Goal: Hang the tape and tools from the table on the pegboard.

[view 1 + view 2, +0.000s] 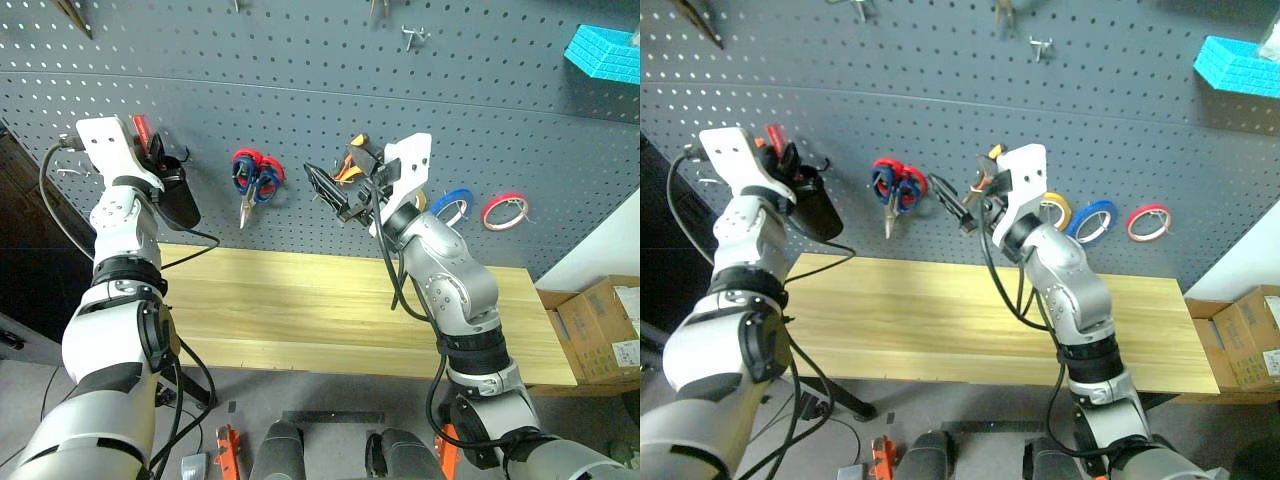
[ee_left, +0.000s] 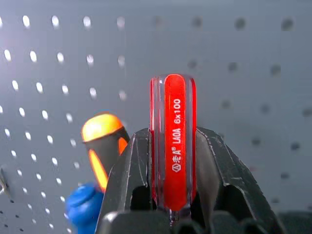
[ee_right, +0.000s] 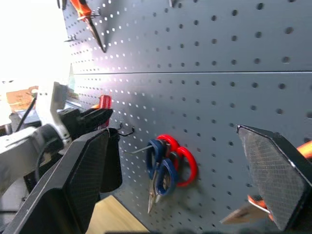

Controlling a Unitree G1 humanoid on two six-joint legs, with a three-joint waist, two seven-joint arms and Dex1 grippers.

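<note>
My left gripper (image 1: 150,150) is shut on a red-handled screwdriver (image 2: 173,141), held close to the dark grey pegboard (image 1: 300,90) just above a black cup (image 1: 178,195) hanging there. My right gripper (image 1: 335,195) is open and empty, raised in front of the pegboard. The orange-and-black pliers (image 1: 352,160) hang just behind it. The blue-handled scissors (image 1: 250,180) hang beside a red-handled pair (image 1: 270,172), between the two grippers. The blue tape ring (image 1: 452,205) hangs right of the right arm. The wooden table (image 1: 300,300) lies bare below.
A red tape ring (image 1: 505,211) hangs right of the blue one and a yellow roll (image 1: 1055,210) left of it. Orange (image 2: 100,141) and blue (image 2: 83,209) screwdriver handles stick out of the cup. A cyan basket (image 1: 603,52) hangs top right. Cardboard boxes (image 1: 600,330) stand past the table's right end.
</note>
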